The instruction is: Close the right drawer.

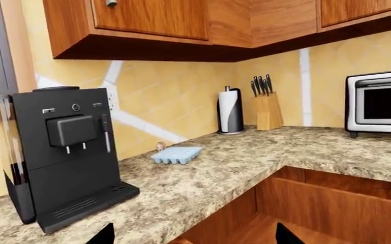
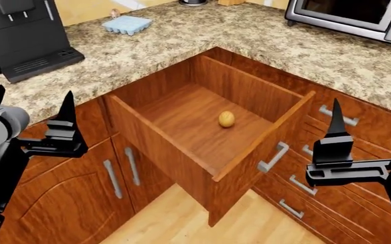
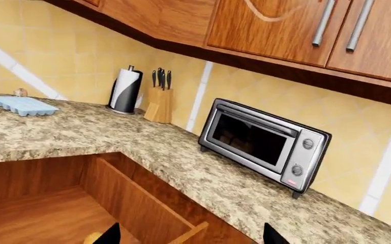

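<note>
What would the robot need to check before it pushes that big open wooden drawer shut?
1. Large reddish-brown wooden drawer pulled fully out: ok, it needs closing.
2. Short silver bar handle on its front clear of obstruction: ok.
3. Small round yellowish object sits below the rim: ok, it should not jam.
4. Left gripper open and empty: ok.
5. Right gripper open and empty: ok.
6. Either gripper touching the drawer front: not ok, both hover apart from it.
</note>
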Available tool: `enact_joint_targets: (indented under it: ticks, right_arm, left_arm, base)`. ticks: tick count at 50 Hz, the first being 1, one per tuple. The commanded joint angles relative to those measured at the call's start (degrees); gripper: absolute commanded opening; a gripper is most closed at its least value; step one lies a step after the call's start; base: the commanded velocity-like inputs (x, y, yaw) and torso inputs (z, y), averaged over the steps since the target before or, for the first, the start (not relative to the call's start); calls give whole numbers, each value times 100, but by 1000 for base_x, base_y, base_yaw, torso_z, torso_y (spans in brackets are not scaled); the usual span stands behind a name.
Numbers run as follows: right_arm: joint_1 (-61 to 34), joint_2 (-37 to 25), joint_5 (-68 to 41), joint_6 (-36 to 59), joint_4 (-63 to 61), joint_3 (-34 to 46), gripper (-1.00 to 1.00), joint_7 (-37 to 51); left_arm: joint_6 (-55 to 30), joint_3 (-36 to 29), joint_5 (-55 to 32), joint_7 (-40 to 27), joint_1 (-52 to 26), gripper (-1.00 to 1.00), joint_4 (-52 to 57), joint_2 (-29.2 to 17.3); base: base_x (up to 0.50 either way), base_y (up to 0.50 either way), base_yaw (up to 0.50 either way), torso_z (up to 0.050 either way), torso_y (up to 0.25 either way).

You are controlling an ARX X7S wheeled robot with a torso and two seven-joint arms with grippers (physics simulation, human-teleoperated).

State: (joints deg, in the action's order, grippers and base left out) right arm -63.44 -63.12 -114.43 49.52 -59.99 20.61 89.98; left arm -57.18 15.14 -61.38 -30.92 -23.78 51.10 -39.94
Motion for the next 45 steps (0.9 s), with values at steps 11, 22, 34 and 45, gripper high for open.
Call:
enact_joint_targets:
  ticks: [11, 22, 34, 45]
  right_arm:
    - [236, 180, -180, 250, 1, -473, 100, -2]
    - [182, 91, -85, 126, 1, -283, 100, -3]
    - [59, 12, 81, -115, 1, 94, 100, -4]
    - [374, 248, -77, 211, 1, -484, 100, -2]
  left_arm:
    - [71, -34, 15, -14, 66, 100, 2, -33]
    - [70, -62, -32, -51, 14, 100, -24, -59]
    - [109, -90, -25, -42, 52, 100, -18, -82]
    - [182, -101, 49, -5, 151, 100, -5, -95]
  base:
    - [368, -339, 0, 0, 0]
    - [368, -339, 0, 0, 3]
    - [73, -70, 0, 0, 4]
    - [-27, 28, -122, 0, 0]
